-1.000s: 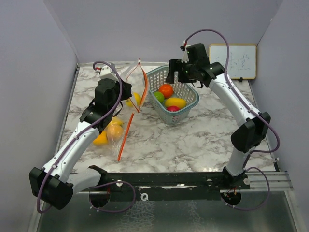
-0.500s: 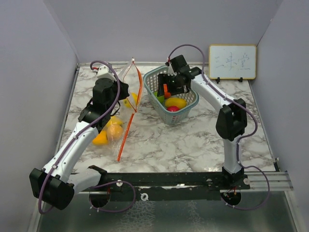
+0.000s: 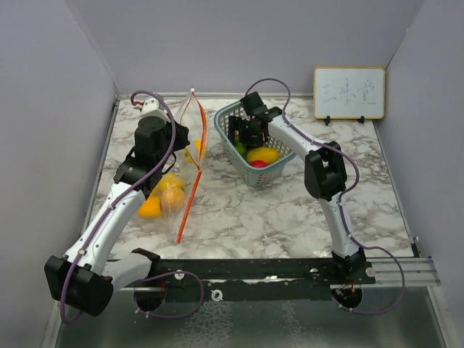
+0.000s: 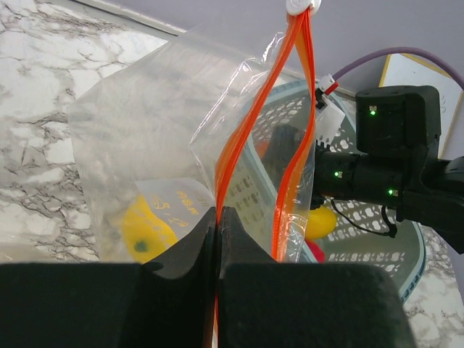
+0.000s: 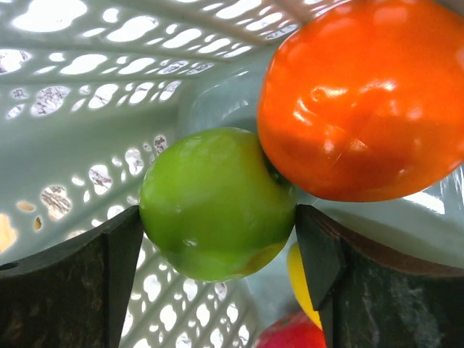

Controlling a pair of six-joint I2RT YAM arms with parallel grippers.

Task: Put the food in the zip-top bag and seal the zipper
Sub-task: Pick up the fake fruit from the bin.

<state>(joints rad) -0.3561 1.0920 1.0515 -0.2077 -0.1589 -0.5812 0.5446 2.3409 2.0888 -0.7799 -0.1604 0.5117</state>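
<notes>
Over the last second the right arm has swung down from above the far rim of the pale blue lattice plastic basket [image 3: 270, 174], which sits toward the far edge of the marble-patterned bench [image 3: 290, 210] near its middle, and the right gripper [image 5: 217, 225] is now inside it. Its jaws are spread with one pad on each side of the glossy green round toy fruit [image 5: 210, 196], at or just beside its skin; a firm clamp cannot be made out. The shiny orange toy fruit [image 5: 362, 101] presses against the green one. A yellow toy fruit [image 3: 262, 154] and a red one [image 3: 259, 164] lie in the end of the basket nearer the arms. The left gripper [image 4: 217, 217] has stayed pressed together on one orange zipper strip of the clear plastic zip-top bag [image 3: 190, 119], holding the mouth upright and parted, and has shifted it a little toward the left edge. Yellow and orange toy food [image 3: 163, 196] already lies inside the bag near that edge. Judging by this, the pick of the next piece is about to begin, with four pieces left and the sealing not yet started.
</notes>
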